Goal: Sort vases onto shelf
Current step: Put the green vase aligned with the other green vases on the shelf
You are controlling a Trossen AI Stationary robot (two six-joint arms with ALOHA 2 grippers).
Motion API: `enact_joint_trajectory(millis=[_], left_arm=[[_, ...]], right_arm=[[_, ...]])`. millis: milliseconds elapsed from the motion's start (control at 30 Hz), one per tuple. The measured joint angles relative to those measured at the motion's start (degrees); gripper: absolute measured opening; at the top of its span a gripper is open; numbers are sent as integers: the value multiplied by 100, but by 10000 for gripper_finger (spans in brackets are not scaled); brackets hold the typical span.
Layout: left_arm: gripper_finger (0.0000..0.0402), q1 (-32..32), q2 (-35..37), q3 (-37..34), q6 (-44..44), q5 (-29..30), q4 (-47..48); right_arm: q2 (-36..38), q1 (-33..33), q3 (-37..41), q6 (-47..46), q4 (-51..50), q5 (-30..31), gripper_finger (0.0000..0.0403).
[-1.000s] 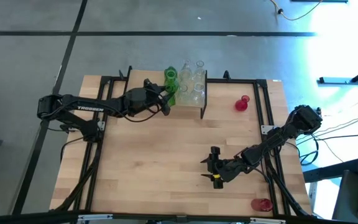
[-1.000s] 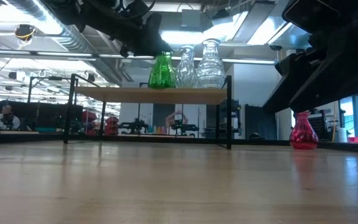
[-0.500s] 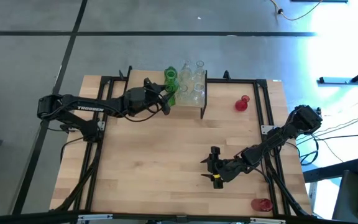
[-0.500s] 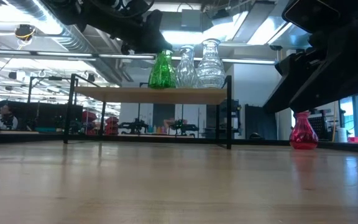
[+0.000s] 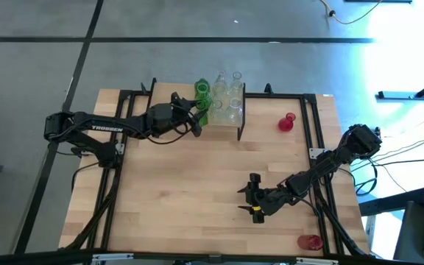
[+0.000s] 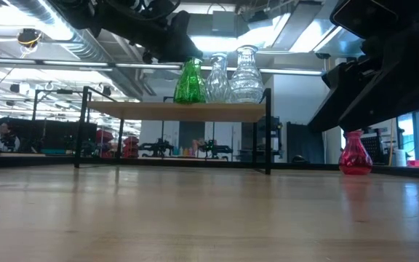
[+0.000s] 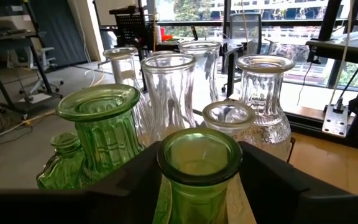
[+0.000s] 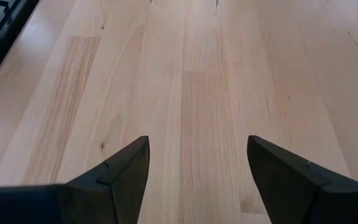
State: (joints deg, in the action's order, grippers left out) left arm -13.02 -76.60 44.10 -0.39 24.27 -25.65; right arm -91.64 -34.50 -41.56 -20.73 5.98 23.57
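Our left gripper is at the middle of the shelf, its fingers on either side of the neck of a green vase standing on that part of the shelf; we cannot tell whether they are pressing on the glass or have let go of it. Just beyond that vase, in the left wrist view, stand a second green vase and a smaller green one, and past them a cluster of clear vases fills the right part of the shelf. From table height the shelf top carries a green vase and clear vases upright in a row, with the left arm's dark body just beside the green one. The shelf sits at the far edge of the surface, roughly midway along it. A red vase stands upright on the surface to the right of the shelf, well apart from it, and another red vase sits near the surface's near right corner. Our right gripper waits over bare wood in the near right part of the surface, fingers spread wide with nothing between them.
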Motion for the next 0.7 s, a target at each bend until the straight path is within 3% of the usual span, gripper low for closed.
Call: enact_joint_trajectory(millis=[333, 567, 700], left_arm=[[237, 0, 62, 0, 97, 3, -210], [237, 22, 515, 2, 95, 22, -215], [237, 233, 842, 9, 51, -127, 262]], right_arm=[[0, 0, 0, -2, -2, 0, 253], [0, 0, 2, -1, -3, 0, 253], [-46, 0, 2, 0, -15, 0, 253]])
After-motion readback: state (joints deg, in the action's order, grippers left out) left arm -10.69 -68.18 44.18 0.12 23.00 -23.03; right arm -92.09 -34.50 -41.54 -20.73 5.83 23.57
